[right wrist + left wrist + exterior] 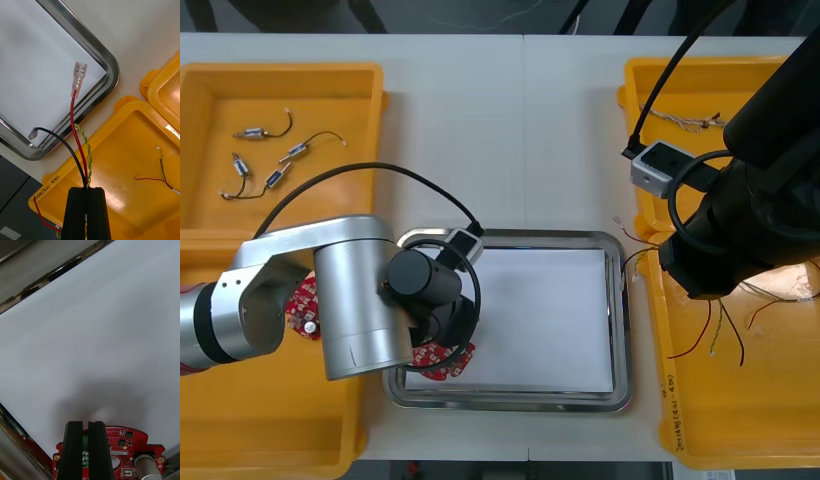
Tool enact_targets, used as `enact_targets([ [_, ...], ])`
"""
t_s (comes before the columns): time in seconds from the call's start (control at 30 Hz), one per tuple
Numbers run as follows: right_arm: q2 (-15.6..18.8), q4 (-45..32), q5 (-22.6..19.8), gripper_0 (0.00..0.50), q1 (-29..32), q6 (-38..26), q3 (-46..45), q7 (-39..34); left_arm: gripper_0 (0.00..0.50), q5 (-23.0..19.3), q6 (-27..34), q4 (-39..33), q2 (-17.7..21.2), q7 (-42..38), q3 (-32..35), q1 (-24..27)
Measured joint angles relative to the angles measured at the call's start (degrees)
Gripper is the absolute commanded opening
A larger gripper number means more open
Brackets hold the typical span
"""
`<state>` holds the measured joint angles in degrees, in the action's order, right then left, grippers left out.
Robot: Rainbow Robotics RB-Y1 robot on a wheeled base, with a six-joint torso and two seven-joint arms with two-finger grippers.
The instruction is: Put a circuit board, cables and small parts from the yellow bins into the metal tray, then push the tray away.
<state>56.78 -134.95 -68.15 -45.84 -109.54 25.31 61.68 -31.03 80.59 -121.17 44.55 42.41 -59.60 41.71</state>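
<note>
My left gripper [85, 426] is shut on the edge of a round red circuit board [125, 444], low over the white inside of the metal tray [621, 310]. In the front view this board [445, 360] is at the tray's near left corner, under my left arm. My right gripper [89, 192] is shut on a bunch of cables [77, 142]: one red with a clear end piece, one black, one twisted yellow and green. It hangs over the near right yellow bin [660, 400], and the cable ends reach out over the tray's right rim [112, 65].
A second red circuit board [304, 306] lies in the near left bin. Small metal parts [265, 155] with thin leads lie in the far left bin. More cables lie in the far right bin [685, 122] and the near right bin [725, 335].
</note>
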Motion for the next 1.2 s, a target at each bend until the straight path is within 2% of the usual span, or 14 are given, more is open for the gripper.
enact_targets([
  [0.4,0.0,-0.1,0.0,0.0,0.0,0.0,0.0,0.0,0.0,0.3,-1.6,1.0,0.0,-0.9,-0.8,0.0],
  [0.43,0.0,-0.1,0.0,0.0,0.0,0.0,0.0,0.0,0.03,0.3,-1.6,1.0,0.0,-0.9,-0.8,0.0],
  [0.47,0.0,-0.1,0.0,0.0,0.0,0.0,0.0,0.0,0.113,0.3,-1.6,1.0,0.0,-0.9,-0.8,0.0],
  [0.53,0.0,-0.1,0.0,0.0,0.0,0.0,0.0,0.0,0.449,0.3,-1.6,1.0,0.0,-0.9,-0.8,0.0],
  [0.6,0.0,-0.1,0.0,0.0,0.0,0.0,0.0,0.0,0.492,0.3,-1.8,1.0,0.0,-0.9,-0.8,0.0],
  [0.97,0.0,-0.1,0.0,0.0,0.0,0.0,0.0,0.0,0.5,0.3,-2.5,1.0,0.0,-1.4,-0.8,0.0],
  [1.2,0.0,-0.1,-0.4,0.0,0.0,0.0,0.0,0.0,0.5,0.2,-2.8,1.0,0.0,-6.4,-0.7,0.0],
])
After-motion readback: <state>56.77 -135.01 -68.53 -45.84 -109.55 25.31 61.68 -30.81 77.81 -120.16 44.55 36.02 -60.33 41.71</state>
